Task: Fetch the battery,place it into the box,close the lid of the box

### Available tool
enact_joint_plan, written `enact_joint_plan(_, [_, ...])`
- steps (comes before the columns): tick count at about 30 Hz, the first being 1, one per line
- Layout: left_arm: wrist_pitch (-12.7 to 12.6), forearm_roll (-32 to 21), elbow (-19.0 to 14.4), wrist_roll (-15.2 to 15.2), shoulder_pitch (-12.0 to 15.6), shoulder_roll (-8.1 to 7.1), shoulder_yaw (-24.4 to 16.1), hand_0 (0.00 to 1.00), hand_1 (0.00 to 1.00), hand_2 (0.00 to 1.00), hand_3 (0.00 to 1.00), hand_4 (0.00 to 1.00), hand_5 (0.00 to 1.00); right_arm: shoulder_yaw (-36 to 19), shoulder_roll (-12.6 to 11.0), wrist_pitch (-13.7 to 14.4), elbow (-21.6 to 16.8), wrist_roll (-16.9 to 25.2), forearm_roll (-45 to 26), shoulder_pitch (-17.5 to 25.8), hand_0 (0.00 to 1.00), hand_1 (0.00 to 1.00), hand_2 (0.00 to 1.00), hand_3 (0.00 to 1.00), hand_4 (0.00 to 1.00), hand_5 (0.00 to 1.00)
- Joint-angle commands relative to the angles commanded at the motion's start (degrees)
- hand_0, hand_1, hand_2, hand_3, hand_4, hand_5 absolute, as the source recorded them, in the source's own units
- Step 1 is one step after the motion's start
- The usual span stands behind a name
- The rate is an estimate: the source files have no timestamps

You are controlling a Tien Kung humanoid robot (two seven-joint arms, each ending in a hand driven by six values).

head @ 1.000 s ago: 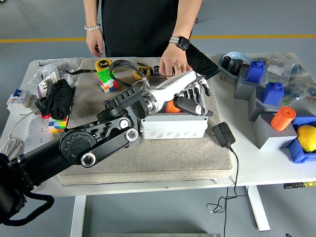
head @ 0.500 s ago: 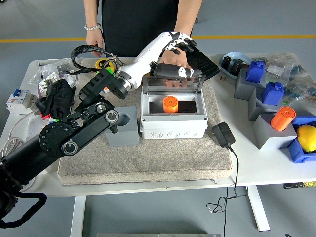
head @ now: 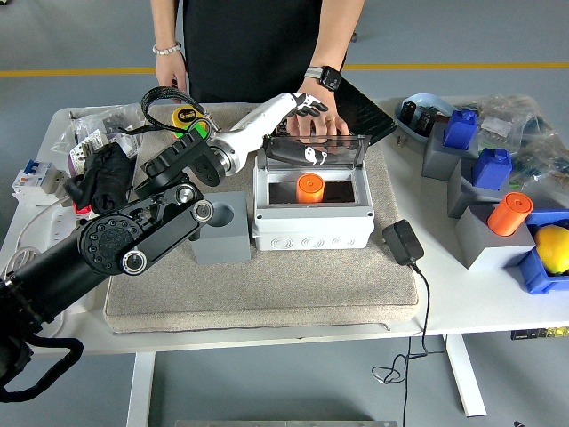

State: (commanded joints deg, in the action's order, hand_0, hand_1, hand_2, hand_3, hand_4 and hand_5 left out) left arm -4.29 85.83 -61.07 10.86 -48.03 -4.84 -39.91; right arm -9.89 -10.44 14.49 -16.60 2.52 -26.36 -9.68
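An orange battery (head: pixel 310 187) stands inside the open white box (head: pixel 313 228) at the middle of the grey mat. The box's clear lid (head: pixel 331 150) stands upright along its back edge. My left hand (head: pixel 308 108) reaches in from the lower left on its white forearm and sits just behind the lid's top edge. Its fingers are relaxed and grip nothing, and part of the hand shows through the clear lid. A person's hand (head: pixel 318 124) with a watch rests right behind the lid, beside my hand. My right arm does not show.
A grey block with a round hole (head: pixel 220 229) sits left of the box. A black charger (head: pixel 403 242) with its cable lies to the right. Grey and blue holders, an orange cylinder (head: pixel 508 213) and a yellow ball (head: pixel 553 247) crowd the right side. Clutter lines the left edge.
My left hand rose from inside the box, leaving the battery there, swung over the lid, and has now dropped down behind its top edge. The lid stays upright.
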Motion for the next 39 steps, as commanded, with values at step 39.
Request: enact_joint_plan(39, [2.11,-1.74,-11.29,2.48,6.75,-2.66,1.98,0.515,0.623,0.627,0.677,0.998,0.455,-0.14,0.20,-0.14,0.05,0.22,0.10,0.26,0.679,0.637,0.647,0.547,0.866,0.414])
